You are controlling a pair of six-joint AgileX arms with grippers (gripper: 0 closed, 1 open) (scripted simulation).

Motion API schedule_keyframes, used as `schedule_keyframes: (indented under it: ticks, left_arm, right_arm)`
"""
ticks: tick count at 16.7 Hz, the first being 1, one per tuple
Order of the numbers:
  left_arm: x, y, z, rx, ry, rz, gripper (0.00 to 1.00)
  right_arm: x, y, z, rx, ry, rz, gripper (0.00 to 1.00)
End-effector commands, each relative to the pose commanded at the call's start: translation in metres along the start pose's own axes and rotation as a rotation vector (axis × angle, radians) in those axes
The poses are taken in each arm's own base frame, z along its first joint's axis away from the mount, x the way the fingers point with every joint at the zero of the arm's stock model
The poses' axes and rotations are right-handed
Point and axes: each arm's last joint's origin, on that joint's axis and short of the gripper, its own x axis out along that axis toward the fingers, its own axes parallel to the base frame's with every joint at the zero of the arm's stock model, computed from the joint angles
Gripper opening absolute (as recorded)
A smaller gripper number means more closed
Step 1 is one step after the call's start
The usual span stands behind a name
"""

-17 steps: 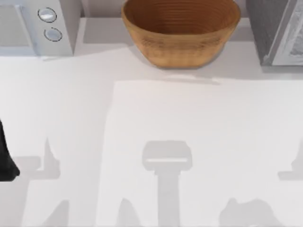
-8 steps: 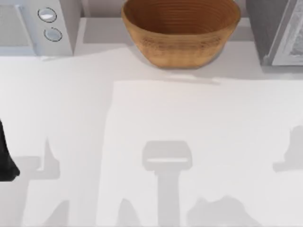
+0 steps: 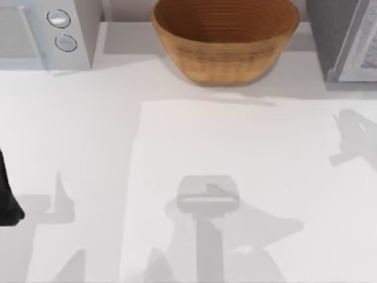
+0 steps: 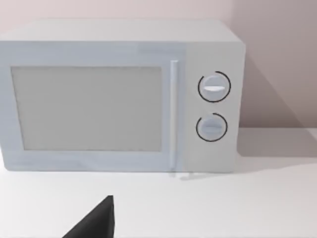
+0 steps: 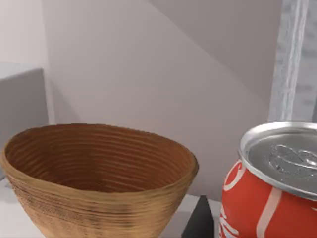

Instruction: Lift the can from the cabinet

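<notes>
We read the red can (image 5: 270, 198) as already in our right gripper's reach or grasp, since it sits very close before the right wrist camera, its silver lid (image 5: 282, 156) and pull tab showing from slightly above; a dark finger (image 5: 200, 220) rises just beside the can's wall, but we cannot tell whether the claw is clenched on it or released. The can stands upright, its long axis vertical, lid pointing up, which is how we would want to carry it so the sides meet the fingers squarely. Beyond it stands the wicker bowl (image 5: 99, 173), and a pale marbled cabinet edge (image 5: 294, 59) runs up just behind the can, so we judge the can to be at or just outside the cabinet at the table's right rear. From above, the cabinet (image 3: 347, 38) fills the far right corner, the bowl (image 3: 225, 38) sits at the rear middle, and a microwave (image 3: 44, 32) stands at the rear left with 2 dials. The white table (image 3: 188, 147) bears arm shadows toward its right side. Our left arm (image 3: 7, 194) is parked at the left edge, its wrist camera facing the microwave (image 4: 119, 96) door, with 1 dark finger tip (image 4: 96, 220) showing; its claw's state we cannot tell either. We judge the lift to be near its start or under way.
</notes>
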Motion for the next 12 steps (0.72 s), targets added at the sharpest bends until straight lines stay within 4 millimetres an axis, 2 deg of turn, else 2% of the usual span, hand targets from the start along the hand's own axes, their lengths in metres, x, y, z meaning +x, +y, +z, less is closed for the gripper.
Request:
schedule_keyframes:
  ticks: [4, 6, 9, 12]
  left_arm:
    - [0.000, 0.000, 0.000, 0.000, 0.000, 0.000, 1.00]
    - [0.000, 0.000, 0.000, 0.000, 0.000, 0.000, 1.00]
    - [0.000, 0.000, 0.000, 0.000, 0.000, 0.000, 1.00]
    - [0.000, 0.000, 0.000, 0.000, 0.000, 0.000, 1.00]
  right_arm:
    - [0.048, -0.057, -0.011, 0.001, -0.004, 0.144, 0.00]
    - [0.065, -0.090, -0.028, 0.001, -0.005, 0.203, 0.00]
    - [0.076, -0.138, -0.063, 0.003, -0.002, 0.277, 0.00]
    - [0.072, -0.180, -0.104, 0.005, 0.004, 0.328, 0.00]
